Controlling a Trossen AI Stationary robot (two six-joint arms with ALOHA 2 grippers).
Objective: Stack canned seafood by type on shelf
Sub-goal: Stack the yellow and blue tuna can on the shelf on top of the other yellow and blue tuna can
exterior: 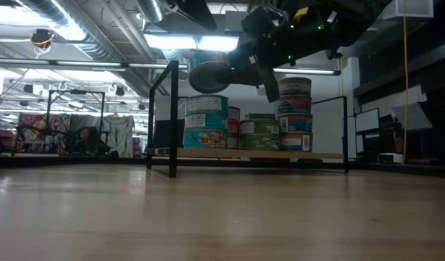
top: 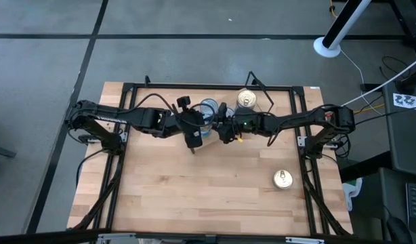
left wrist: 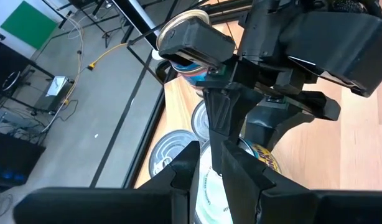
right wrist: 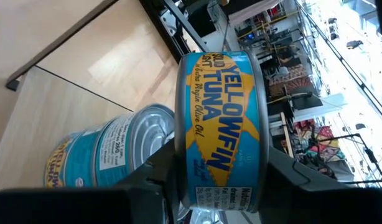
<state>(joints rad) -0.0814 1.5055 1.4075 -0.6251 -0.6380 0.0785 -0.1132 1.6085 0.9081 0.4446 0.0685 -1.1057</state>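
My right gripper is shut on a blue "Yellowfin Tuna" tin and holds it in the air above the shelf. The tin also shows in the low view. Under it a stack of blue tins stands on the shelf, at the left. Green tins and a taller mixed stack stand to its right. A gold-topped tin crowns that stack. My left gripper hovers close by, facing the right gripper, its fingers a narrow gap apart. My right gripper pinches the blue tin between its two fingers, one on the silvery top face and the other on the opposite flat face. The label side faces the wrist camera. The tin hangs tilted, clear of the stack below.
One gold tin lies alone on the tabletop near the right front. The shelf's black wire legs stand at both ends. Bare wood spreads across the table's near half.
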